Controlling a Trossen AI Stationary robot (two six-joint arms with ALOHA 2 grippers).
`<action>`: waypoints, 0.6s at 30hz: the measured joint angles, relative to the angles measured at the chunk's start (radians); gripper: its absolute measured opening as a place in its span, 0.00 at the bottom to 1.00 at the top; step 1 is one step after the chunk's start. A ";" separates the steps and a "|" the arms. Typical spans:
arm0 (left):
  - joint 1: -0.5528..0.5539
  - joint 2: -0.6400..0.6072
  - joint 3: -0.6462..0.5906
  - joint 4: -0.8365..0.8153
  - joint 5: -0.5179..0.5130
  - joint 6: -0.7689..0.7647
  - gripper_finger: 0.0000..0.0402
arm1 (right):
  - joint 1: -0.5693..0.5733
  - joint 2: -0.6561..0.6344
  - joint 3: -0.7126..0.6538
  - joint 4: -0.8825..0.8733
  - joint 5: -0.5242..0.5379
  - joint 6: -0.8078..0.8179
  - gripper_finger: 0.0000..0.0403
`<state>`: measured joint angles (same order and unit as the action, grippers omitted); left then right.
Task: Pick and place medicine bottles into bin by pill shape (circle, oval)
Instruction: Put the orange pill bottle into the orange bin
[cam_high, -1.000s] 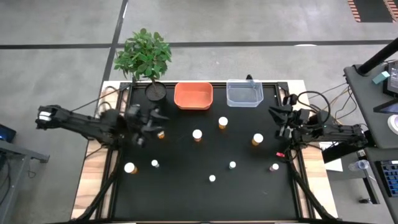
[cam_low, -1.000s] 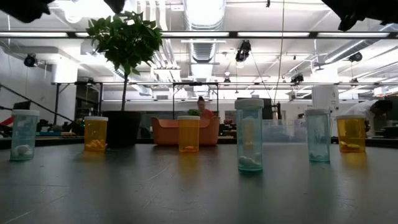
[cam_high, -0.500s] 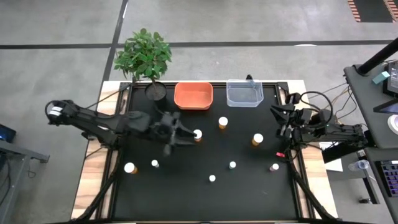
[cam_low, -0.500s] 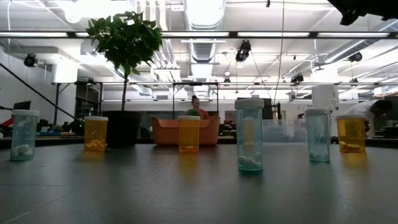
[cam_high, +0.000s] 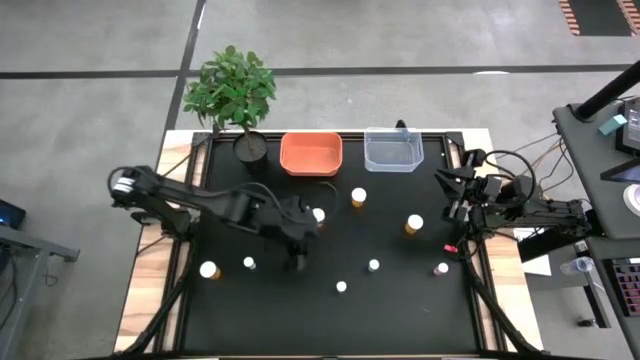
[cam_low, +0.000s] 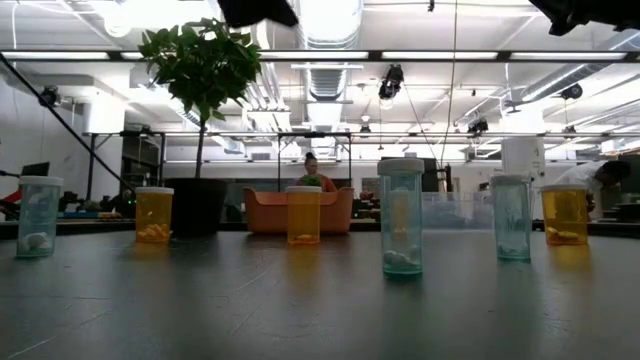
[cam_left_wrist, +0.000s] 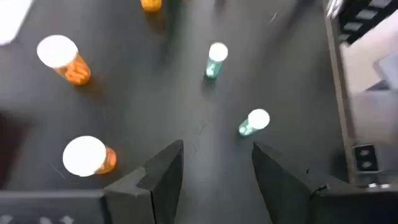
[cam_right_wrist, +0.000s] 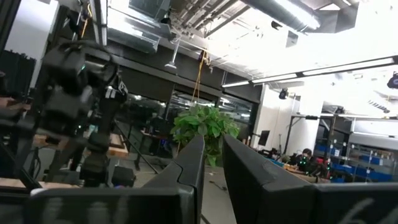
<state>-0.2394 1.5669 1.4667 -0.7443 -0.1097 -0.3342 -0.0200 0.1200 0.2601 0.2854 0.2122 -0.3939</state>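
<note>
Your left pincer (cam_high: 297, 262) is hovering over mid-desk (cam_high: 300, 320) w/ fingers apart, gripping nothing. Right pincer (cam_high: 447, 200) is waiting clenched at the desk's right edge. Medicine bottles (cam_high: 358, 197) are standing scattered across the desk; none are lying in the orange bin (cam_high: 311, 155) or clear bin (cam_high: 393, 150) at the back.

On the black surface (cam_high: 400, 300) the high view shows eight medicine bottles (cam_high: 358, 197) standing: four wider amber ones and four slimmer ones. Two bins sit at the upper middle, one orange (cam_high: 311, 154) and one clear (cam_high: 393, 149). One potted plant (cam_high: 233, 92) stands at upper left.
</note>
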 joint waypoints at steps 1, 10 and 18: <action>0.001 0.018 0.000 0.000 0.000 0.001 0.44 | 0.000 0.000 0.000 0.000 0.000 0.000 0.12; 0.062 0.138 0.000 0.000 -0.078 0.009 0.49 | 0.000 0.000 0.000 0.000 0.000 -0.011 0.12; 0.136 0.238 -0.001 -0.004 -0.079 0.091 0.66 | 0.000 0.000 0.000 0.000 0.000 -0.009 0.12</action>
<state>-0.1031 1.8047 1.4654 -0.7487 -0.1890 -0.2436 -0.0201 0.1204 0.2601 0.2852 0.2119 -0.4033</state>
